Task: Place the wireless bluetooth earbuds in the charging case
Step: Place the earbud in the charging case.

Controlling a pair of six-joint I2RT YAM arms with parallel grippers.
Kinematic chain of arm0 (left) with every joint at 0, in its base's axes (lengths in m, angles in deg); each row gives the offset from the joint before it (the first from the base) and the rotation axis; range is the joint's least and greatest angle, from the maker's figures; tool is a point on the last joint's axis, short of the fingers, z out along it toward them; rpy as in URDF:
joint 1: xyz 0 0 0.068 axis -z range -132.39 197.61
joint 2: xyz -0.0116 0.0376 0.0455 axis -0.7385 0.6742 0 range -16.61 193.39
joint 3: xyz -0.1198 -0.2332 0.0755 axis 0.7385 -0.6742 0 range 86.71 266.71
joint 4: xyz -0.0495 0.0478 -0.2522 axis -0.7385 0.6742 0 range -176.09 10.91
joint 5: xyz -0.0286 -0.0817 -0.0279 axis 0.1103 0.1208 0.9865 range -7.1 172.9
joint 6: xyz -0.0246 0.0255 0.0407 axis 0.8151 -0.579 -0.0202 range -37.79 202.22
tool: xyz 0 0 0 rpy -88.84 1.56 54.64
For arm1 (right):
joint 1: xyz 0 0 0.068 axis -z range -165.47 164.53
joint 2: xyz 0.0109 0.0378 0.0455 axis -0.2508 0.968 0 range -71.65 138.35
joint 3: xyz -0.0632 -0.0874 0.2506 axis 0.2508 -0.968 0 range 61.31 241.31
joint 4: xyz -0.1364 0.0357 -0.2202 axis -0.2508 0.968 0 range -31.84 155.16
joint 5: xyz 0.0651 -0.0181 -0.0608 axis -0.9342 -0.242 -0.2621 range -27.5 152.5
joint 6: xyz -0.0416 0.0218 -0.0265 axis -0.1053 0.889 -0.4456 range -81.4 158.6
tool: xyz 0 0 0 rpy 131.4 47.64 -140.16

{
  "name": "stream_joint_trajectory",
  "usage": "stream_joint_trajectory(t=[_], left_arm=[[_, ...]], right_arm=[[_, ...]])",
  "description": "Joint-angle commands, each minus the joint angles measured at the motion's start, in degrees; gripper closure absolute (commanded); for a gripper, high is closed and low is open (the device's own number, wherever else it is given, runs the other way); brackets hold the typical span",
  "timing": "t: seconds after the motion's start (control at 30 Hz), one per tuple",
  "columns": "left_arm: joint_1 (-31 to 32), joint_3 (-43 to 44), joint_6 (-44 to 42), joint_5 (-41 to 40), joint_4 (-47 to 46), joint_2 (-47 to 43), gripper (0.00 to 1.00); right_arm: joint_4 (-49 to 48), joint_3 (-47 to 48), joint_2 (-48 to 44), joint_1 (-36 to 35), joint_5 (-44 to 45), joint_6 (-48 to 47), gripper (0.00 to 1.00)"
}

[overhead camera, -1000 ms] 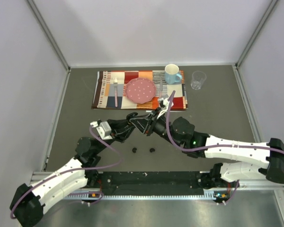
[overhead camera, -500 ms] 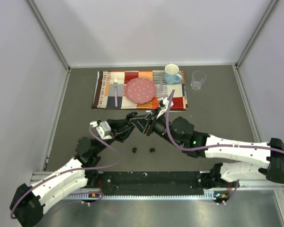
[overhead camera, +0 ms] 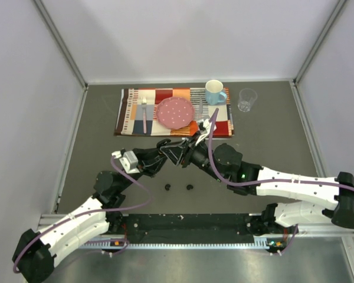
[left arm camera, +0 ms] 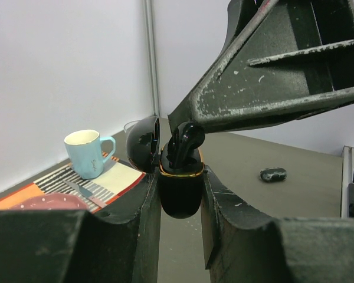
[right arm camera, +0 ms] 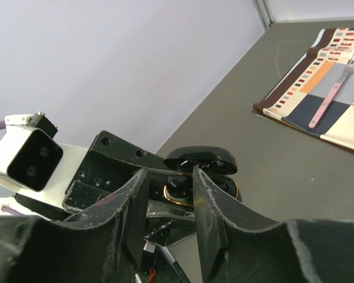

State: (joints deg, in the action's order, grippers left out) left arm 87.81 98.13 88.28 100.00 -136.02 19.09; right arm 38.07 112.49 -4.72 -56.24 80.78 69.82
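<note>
**Ana:** Where is the bud?

**Ben:** One earbud [left arm camera: 186, 140] stands in the open charging case [left arm camera: 180, 191], stem down in its well. Its rounded head is above the gold rim, so I judge it entered but not pressed home. The lid [left arm camera: 143, 143] is hinged back on the left side in the left wrist view.

**Ana:** And who holds what?

**Ben:** The left fingers [left arm camera: 143, 230] are clamped on the body of the case, one on each side. They carry it upright above the counter [overhead camera: 271, 132], just near of the placemat [overhead camera: 130, 112]. The right fingers [right arm camera: 203, 203] come in about level from the right and straddle the bud with a narrow gap. I cannot tell whether they pinch it or stand loose around it.

**Ana:** How far along is the job, then?

**Ben:** Early to middle, I would say. This bud needs a last push down. Two loose earbuds [overhead camera: 168, 187] lie side by side on the counter, nearer the arm bases, the other one [overhead camera: 190, 187] to the right, both untouched. A fourth I do not see, and whether one already sits in the case's other well is hidden.

**Ana:** Anything else around?

**Ben:** A small dark oval object [left arm camera: 273, 174] lies on the counter in the left wrist view, perhaps another case. On the far side, the placemat bears a pink plate [overhead camera: 176, 112], a fork [overhead camera: 144, 115] and a blue mug [overhead camera: 214, 92]. A clear glass [overhead camera: 246, 99] stands to its right.
</note>
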Motion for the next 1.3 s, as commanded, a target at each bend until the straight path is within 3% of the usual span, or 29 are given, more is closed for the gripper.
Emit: stream_joint_trajectory(t=[0.0,0.1,0.17,0.33,0.47,0.8,0.97,1.1,1.17,1.27], left_arm=[[-0.04,0.53,0.35,0.83,-5.26,-0.81,1.00],[-0.04,0.53,0.53,0.91,-5.44,-0.72,1.00],[-0.04,0.53,0.53,1.00,-5.44,-0.72,1.00],[-0.04,0.53,0.70,0.74,-5.35,-0.81,1.00],[-0.04,0.53,0.79,0.74,-5.26,-0.81,1.00],[-0.04,0.36,0.79,-1.11,-5.26,-1.16,1.00],[-0.04,0.18,0.79,-1.19,-5.35,-1.07,1.00],[-0.04,0.09,0.79,-1.19,-5.26,-1.16,1.00],[-0.04,0.01,0.70,-1.28,-5.18,-1.42,1.00],[-0.04,-0.08,0.62,-1.55,-5.09,-1.43,1.00]], right_arm=[[0.50,3.05,0.03,-0.43,1.76,0.24,0.63],[0.59,3.05,0.04,-0.43,1.75,0.24,0.65],[0.59,3.05,0.03,-0.43,1.75,0.24,0.74],[2.17,3.66,0.30,-0.43,1.76,0.59,0.79],[3.22,4.54,1.00,-0.43,1.05,0.59,0.91],[9.99,7.71,1.88,-0.43,3.34,-0.02,0.90],[10.26,7.62,1.71,-0.52,4.22,-0.11,0.75],[9.81,7.53,1.62,-0.52,4.39,-0.11,0.72],[9.55,7.53,1.53,-0.43,4.39,-0.02,0.72],[9.20,7.45,1.44,-0.43,4.04,0.07,0.81]])
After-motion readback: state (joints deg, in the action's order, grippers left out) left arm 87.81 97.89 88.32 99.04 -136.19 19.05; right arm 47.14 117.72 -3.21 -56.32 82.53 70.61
